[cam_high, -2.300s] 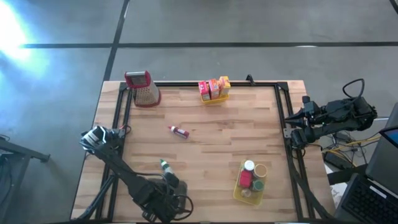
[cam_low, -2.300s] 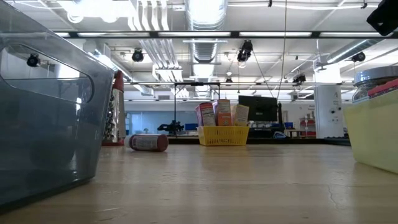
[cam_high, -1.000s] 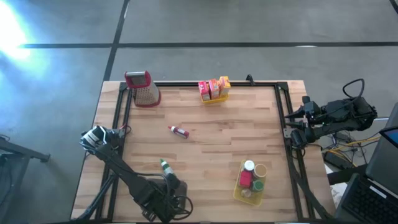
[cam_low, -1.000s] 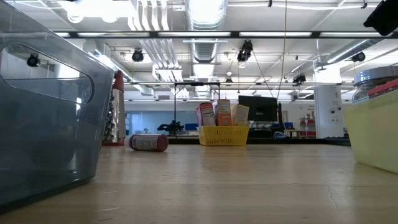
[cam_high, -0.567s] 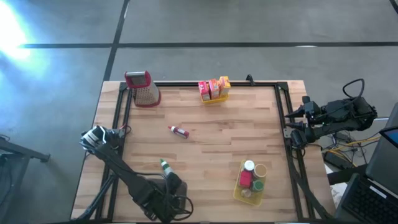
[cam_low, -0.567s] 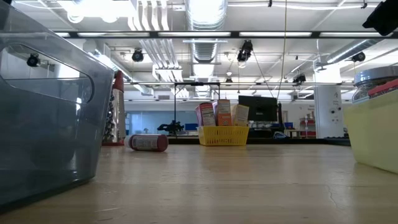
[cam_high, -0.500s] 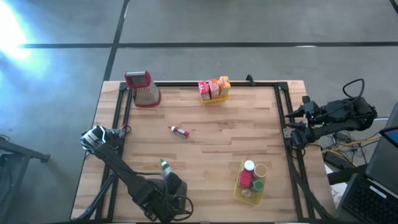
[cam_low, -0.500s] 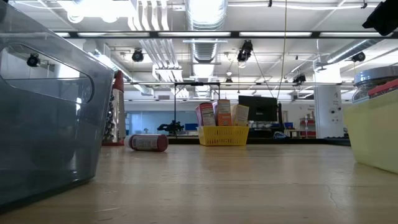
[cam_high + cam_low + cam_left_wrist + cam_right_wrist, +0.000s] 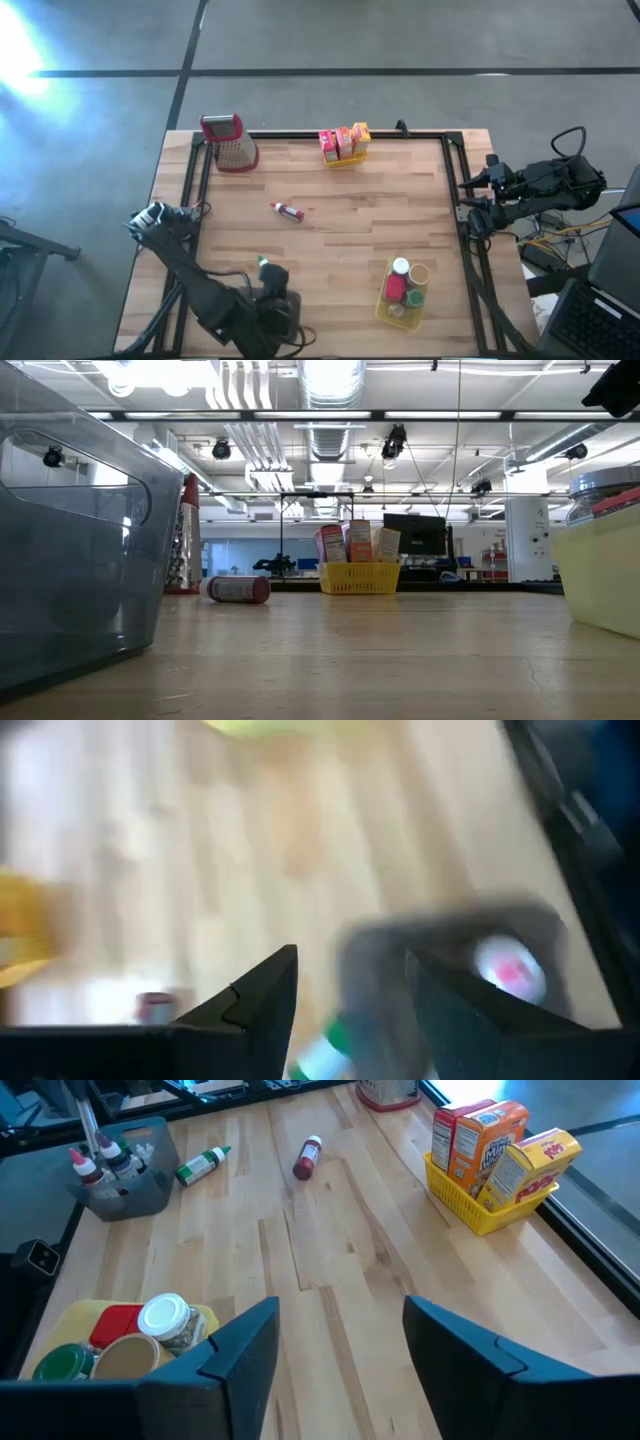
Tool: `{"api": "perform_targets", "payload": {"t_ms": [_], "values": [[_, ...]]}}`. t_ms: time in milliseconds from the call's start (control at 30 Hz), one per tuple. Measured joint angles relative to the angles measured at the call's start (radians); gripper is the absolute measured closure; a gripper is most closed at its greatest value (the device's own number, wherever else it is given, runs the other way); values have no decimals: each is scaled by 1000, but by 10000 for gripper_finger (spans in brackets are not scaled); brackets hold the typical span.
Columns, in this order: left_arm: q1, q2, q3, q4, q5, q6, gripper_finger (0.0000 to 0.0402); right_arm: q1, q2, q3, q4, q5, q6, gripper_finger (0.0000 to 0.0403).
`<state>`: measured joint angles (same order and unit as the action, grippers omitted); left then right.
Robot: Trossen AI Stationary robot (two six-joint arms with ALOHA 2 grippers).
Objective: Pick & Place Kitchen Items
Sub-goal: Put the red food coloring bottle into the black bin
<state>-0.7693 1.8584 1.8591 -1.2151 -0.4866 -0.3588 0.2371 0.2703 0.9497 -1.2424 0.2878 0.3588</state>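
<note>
We see a small red-labelled bottle (image 9: 238, 589) lying on its side on the tabletop (image 9: 350, 650), near a yellow basket (image 9: 359, 577) holding upright boxes (image 9: 352, 544). A grey tray (image 9: 70, 550) looms at the left edge, a second yellow basket (image 9: 600, 575) at the right.

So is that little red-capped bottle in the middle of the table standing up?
No, the small red-capped bottle lies on its side on the wooden table.

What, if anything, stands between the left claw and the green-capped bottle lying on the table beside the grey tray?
Nothing visible does. The left claw is partly open well above the green-capped bottle, whose green end shows between its fingers in the left wrist view. The grey tray sits close beside the bottle, not between them.
</note>
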Motion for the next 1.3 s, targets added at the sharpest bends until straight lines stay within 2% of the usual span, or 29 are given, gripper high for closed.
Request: {"api": "perform_targets", "payload": {"t_ms": [100, 200, 400, 600, 933, 1100, 1200, 1300], "values": [[11, -1, 38, -3, -116, -40, 209, 0, 0, 0, 0, 0, 0, 189], [34, -14, 40, -17, -187, 28, 210, 0, 0, 0, 0, 0, 0, 185], [163, -96, -17, -25, -197, 110, 227, 0, 0, 0, 0, 0, 0, 175], [366, -231, -162, 16, -17, 151, 250, 0, 0, 0, 0, 0, 0, 162], [739, -448, -516, 283, 282, 365, 258, 0, 0, 0, -1, 0, 0, 133], [856, -448, -589, 356, 357, 427, 255, 0, 0, 0, -1, 0, 0, 118], [917, -421, -610, 350, 422, 438, 255, 0, 0, 0, -1, 0, 0, 109], [978, -400, -623, 303, 427, 488, 258, 0, 0, 0, -1, 0, 0, 98]]}}
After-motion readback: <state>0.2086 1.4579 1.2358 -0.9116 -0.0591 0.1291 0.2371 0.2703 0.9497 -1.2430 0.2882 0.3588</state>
